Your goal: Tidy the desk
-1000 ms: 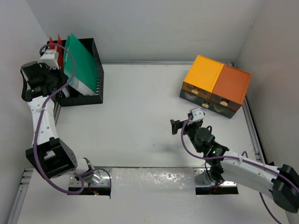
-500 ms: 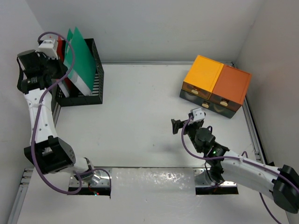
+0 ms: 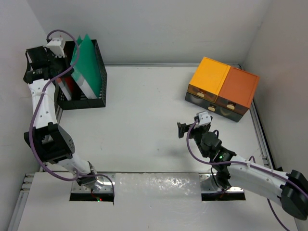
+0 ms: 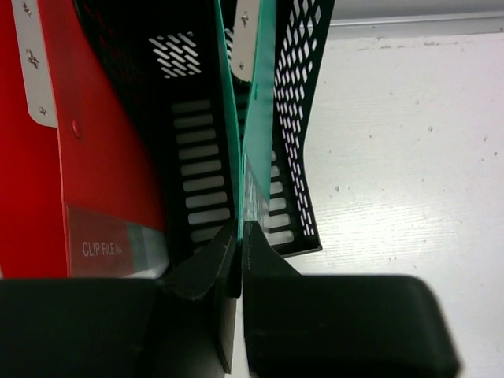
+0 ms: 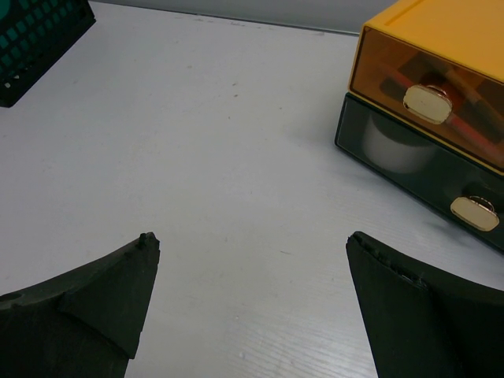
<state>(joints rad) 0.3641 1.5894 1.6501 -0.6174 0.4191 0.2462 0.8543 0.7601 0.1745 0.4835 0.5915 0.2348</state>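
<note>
White tabletop with a thin metal rim fills the overhead view, boxed in by plain grey walls. This is the desk (image 3: 144,110), bare across its middle. A black mesh file rack (image 3: 100,72) stands at its far left corner and an orange-topped drawer unit (image 3: 222,86) at its far right.

At the far left corner, the left gripper (image 4: 240,253) has its fingers pressed together on the thin edge of a green folder (image 4: 256,118). The folder stands on edge in the rack, between a slotted divider and the mesh outer wall. From above it looks tilted, with its top corner rising above the rack's rim. A red clip file (image 4: 47,157) stands in the next slot, on the other side of the divider.

The right gripper (image 5: 250,240) hangs low over the desk's right half with its fingers spread wide and nothing between them. It faces the open desk, with the drawer unit off to the right.

The step in hand appears to be seating the green folder in the rack. To do it well, the pinch should keep the folder parallel to the divider and ease it straight down the slot. It should let go only once the lower edge rests on the rack floor. A sideways pull could drag the light rack or tip the folder across the divider.
</note>
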